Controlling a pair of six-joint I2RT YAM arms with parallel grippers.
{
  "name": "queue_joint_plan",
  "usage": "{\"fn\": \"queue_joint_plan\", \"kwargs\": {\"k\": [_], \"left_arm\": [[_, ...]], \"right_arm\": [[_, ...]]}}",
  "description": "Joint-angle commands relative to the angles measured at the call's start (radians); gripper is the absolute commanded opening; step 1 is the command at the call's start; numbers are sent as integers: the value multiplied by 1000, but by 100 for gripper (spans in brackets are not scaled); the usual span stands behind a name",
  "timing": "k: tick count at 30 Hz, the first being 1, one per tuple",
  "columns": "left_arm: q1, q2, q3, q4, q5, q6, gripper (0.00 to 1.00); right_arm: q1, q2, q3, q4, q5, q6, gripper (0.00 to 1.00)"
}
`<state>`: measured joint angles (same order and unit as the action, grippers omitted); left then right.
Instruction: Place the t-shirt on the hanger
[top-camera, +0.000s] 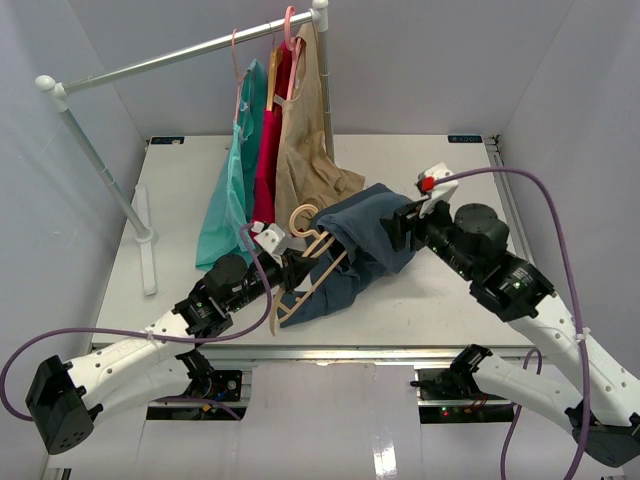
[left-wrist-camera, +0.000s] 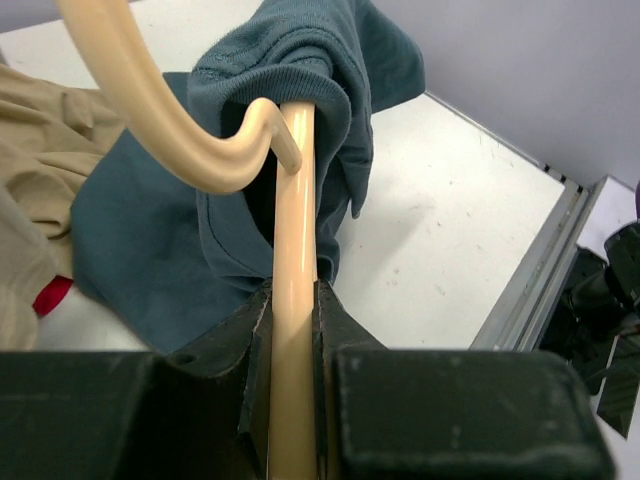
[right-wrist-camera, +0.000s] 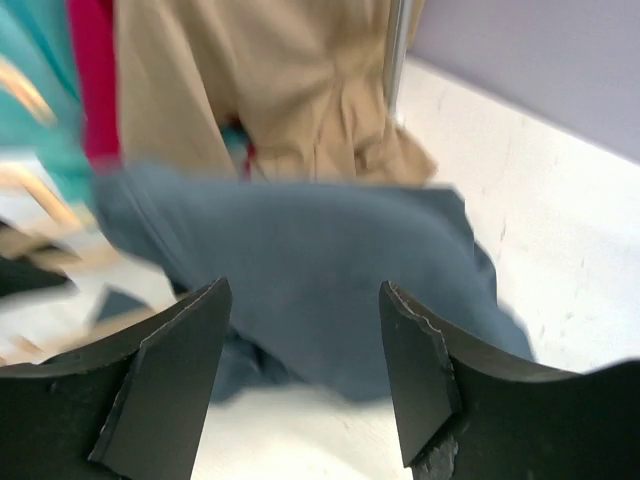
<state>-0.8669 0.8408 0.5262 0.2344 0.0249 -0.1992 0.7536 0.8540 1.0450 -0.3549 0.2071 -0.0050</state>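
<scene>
Left gripper pinches the hanger, steadying it inside the t-shirt. Right gripper hovers spread, holding nothing.

The left arm is stretched low from the lower left corner of the overhead view toward the centre. The left gripper is clamped on the shoulder arm of the hanger, with one jaw pressed to each side. The right arm is extended from the lower right and bent at the elbow. The right gripper is shown with its dark fingers spread wide apart at the bottom of the wrist view.
</scene>
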Motion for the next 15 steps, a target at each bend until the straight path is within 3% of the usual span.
{"fn": "queue_joint_plan", "kwargs": {"k": [1,8,15], "left_arm": [[-3,-37,55,7,-86,-59,0],[-3,-50,77,-31,-80,-77,0],[-3,-64,76,-36,-80,-85,0]], "right_arm": [[24,4,-146,175,-45,-106,66],[83,-2,-303,333,26,-121,63],[132,42,-333,431,92,-150,64]]}}
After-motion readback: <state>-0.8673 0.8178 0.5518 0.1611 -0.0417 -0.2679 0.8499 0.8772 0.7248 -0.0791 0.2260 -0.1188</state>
